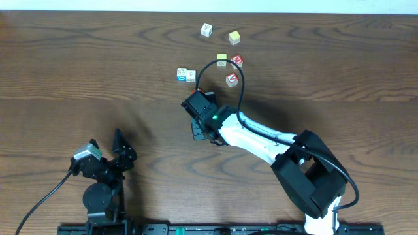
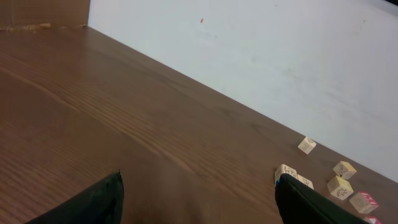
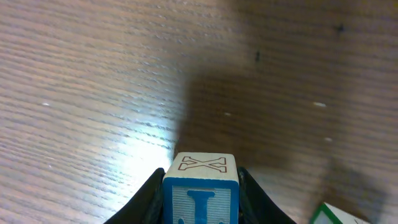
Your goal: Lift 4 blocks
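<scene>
My right gripper [image 3: 200, 177] is shut on a wooden block [image 3: 200, 186] with a blue-framed letter face and a brown-outlined X on top. From overhead this gripper [image 1: 198, 106] sits just below the block cluster, and the held block is hidden under it. On the table lie a white-faced block [image 1: 206, 29], a red-faced block [image 1: 236, 60], a red V block [image 1: 231, 79] and a pale pair [image 1: 186, 75]. My left gripper [image 1: 108, 155] stands open and holds nothing at the near left, far from the blocks; its dark fingers [image 2: 93, 200] frame bare wood.
Two yellow-faced cubes [image 1: 234, 37] [image 1: 222, 59] lie among the others. A green-edged cube corner [image 3: 328, 214] shows at the lower right of the right wrist view. The right arm's white link [image 1: 255, 140] and black base [image 1: 310, 176] cross the near right.
</scene>
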You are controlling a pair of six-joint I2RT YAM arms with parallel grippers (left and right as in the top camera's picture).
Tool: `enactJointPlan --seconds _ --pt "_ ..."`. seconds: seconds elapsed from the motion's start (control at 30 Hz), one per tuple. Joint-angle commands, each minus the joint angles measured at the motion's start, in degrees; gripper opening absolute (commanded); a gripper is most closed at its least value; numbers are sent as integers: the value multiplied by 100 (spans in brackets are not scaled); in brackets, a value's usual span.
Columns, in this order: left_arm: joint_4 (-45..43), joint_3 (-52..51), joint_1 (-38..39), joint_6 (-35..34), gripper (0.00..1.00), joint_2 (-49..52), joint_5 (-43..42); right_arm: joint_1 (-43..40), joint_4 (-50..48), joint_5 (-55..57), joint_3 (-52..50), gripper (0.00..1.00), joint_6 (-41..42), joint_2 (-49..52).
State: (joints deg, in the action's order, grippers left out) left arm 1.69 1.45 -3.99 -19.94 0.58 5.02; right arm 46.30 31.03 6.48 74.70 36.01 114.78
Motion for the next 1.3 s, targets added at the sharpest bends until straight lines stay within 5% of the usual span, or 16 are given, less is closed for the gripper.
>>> enactJointPlan --seconds 0.0,0.63,0.9,1.27 --pt "214 -118 22 -46 79 -31 55 57 138 166 79 9 188 -2" --pt "214 -118 22 -46 79 -31 52 59 658 699 79 8 809 -2" --pt "214 -118 22 -46 78 -31 52 74 710 699 79 31 811 -2" --pt "214 -118 22 -46 79 -31 52 74 702 702 79 44 811 -2"
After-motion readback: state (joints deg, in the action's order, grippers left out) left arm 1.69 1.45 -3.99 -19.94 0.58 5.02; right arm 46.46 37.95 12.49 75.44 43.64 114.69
